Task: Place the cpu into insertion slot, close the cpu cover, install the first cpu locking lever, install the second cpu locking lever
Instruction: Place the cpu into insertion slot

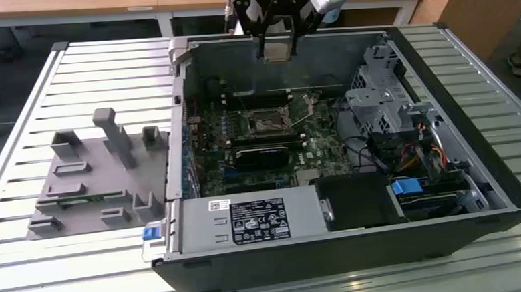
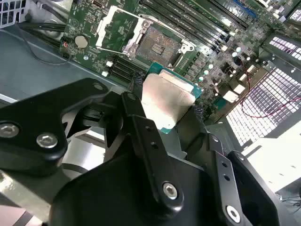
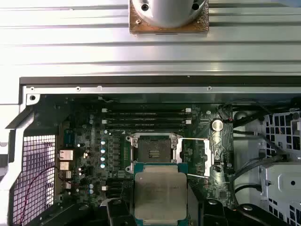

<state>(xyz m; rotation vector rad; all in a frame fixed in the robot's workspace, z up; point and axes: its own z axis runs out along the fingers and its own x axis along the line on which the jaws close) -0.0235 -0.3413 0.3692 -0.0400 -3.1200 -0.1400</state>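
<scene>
My gripper (image 1: 275, 50) hangs above the open computer case, shut on the cpu (image 1: 276, 51), a flat square chip with a silvery top. In both wrist views the cpu (image 2: 167, 101) (image 3: 160, 197) sits between the black fingers (image 2: 134, 101), held well above the green board. The insertion slot (image 1: 264, 122) (image 2: 157, 45) (image 3: 153, 151) lies bare below, its dark centre exposed. The cpu cover (image 2: 117, 28) (image 3: 197, 157) is swung open beside the slot. A thin metal lever (image 1: 305, 112) stands up next to the slot.
The case walls (image 1: 283, 68) ring the board. A drive cage (image 1: 383, 103) and cables stand at the exterior view's right, a power supply (image 1: 256, 220) at the front. Long black memory slots (image 3: 146, 117) run beside the socket. A grey fixture (image 1: 93, 175) rests on the slatted table.
</scene>
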